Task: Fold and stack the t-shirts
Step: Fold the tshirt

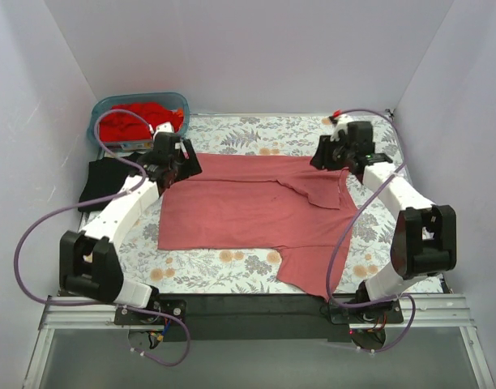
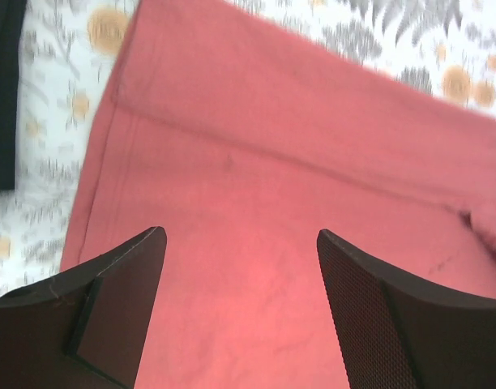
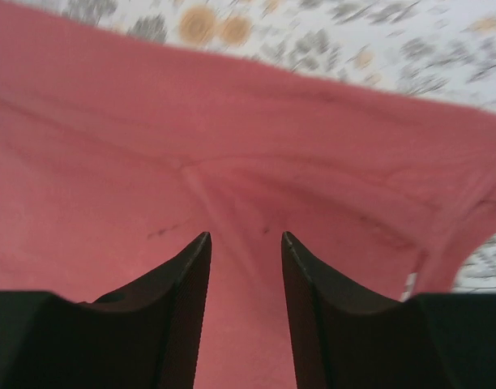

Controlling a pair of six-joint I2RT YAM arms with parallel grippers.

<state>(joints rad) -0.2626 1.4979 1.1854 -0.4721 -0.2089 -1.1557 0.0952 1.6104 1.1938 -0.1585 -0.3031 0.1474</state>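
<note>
The salmon-pink t-shirt (image 1: 248, 212) lies spread on the floral table cover, its far edge folded over and one sleeve hanging toward the front right. My left gripper (image 1: 183, 164) is open and empty above the shirt's far left corner; the cloth (image 2: 256, 203) fills its wrist view between the wide fingers. My right gripper (image 1: 327, 159) is open, less wide, above the shirt's far right part near the collar (image 3: 232, 186). A black t-shirt (image 1: 102, 180) lies folded at the left edge. Red t-shirts (image 1: 138, 120) fill a bin at the back left.
The blue plastic bin (image 1: 181, 104) stands at the back left corner. White walls close in the table on three sides. The floral cover (image 1: 256, 131) shows bare along the back and at the front left.
</note>
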